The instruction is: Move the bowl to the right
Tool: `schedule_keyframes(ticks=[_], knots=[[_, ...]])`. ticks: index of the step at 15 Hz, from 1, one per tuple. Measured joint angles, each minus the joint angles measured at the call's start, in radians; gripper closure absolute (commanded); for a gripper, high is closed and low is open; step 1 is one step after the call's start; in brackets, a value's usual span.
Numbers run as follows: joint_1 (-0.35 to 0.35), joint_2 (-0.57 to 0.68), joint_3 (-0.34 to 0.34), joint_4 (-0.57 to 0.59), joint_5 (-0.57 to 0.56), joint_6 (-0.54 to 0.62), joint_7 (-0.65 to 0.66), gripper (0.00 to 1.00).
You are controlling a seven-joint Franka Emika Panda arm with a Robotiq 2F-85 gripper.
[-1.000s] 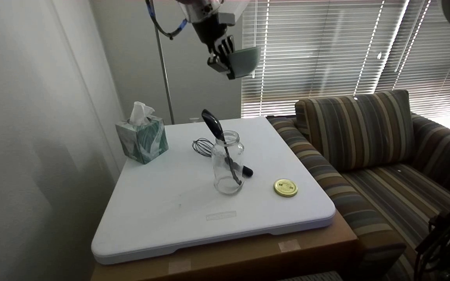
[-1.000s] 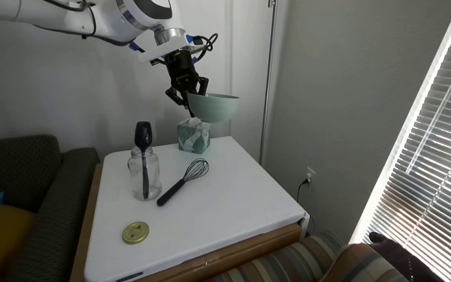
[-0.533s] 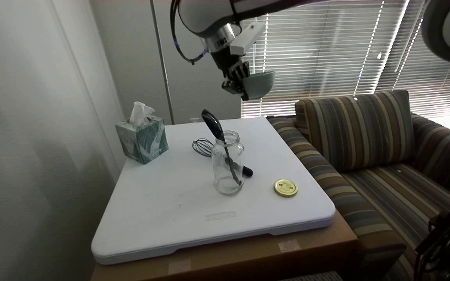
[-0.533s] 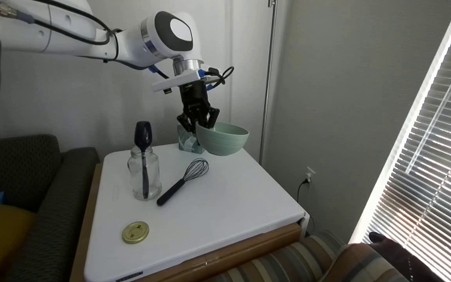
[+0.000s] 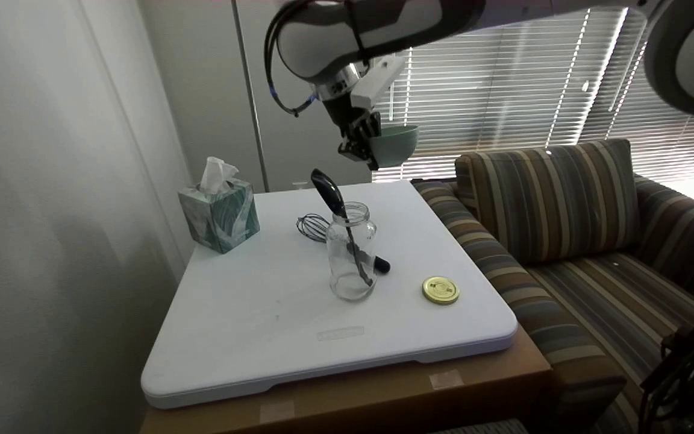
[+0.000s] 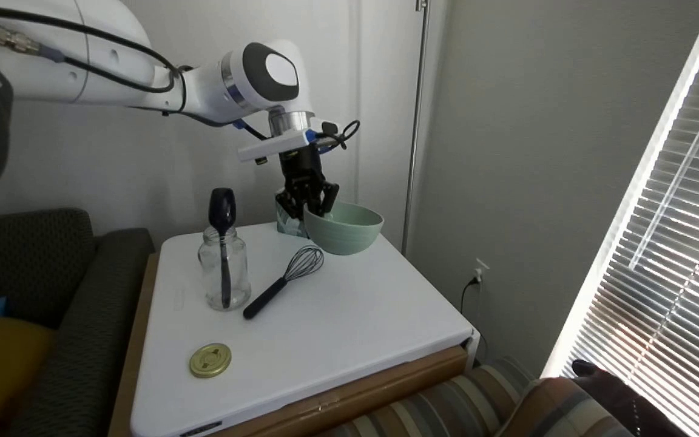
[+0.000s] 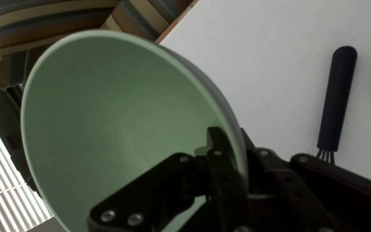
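"Wrist view: how are the jaws found?"

"Closed down on the rim of the bowl, which is round and pale mint-green. Its wall is pinched by the gripper, with one finger placed inside and the other outside; just the thickness of the wall is left between them."

"And the pose of the arm?"

"In an exterior view, the arm is extended from the upper left, sloped gently down to the wrist joint; below that, the gripper is pointed downward at a slight slant. In an exterior view, the forearm is seen from the upper right, and the gripper appears more strongly tilted."

"Where is the bowl held, then?"

"Up in the air, apart from the white tabletop, with its opening turned upward and slightly tilted. In both exterior views it is seen higher than the clear glass jar and to the right of it. It is held above the tabletop."

"And what is set out below?"

"A dark spoon is stood in the jar, leaned on its mouth. A whisk is laid just beside the jar, and a yellow lid is placed near them. A tissue box is set at the tabletop's edge, well apart from the jar; in an exterior view it is partly covered by the gripper."
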Motion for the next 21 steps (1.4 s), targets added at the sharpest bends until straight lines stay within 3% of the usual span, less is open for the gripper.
schedule_keyframes(ticks=[9,13,21], knots=[[-0.093,0.116,0.0,-0.003,0.015,0.231,0.14,0.97],[-0.109,0.122,-0.003,-0.061,0.013,0.327,0.219,0.97],[-0.108,0.124,-0.03,-0.157,-0.006,0.383,0.279,0.97]])
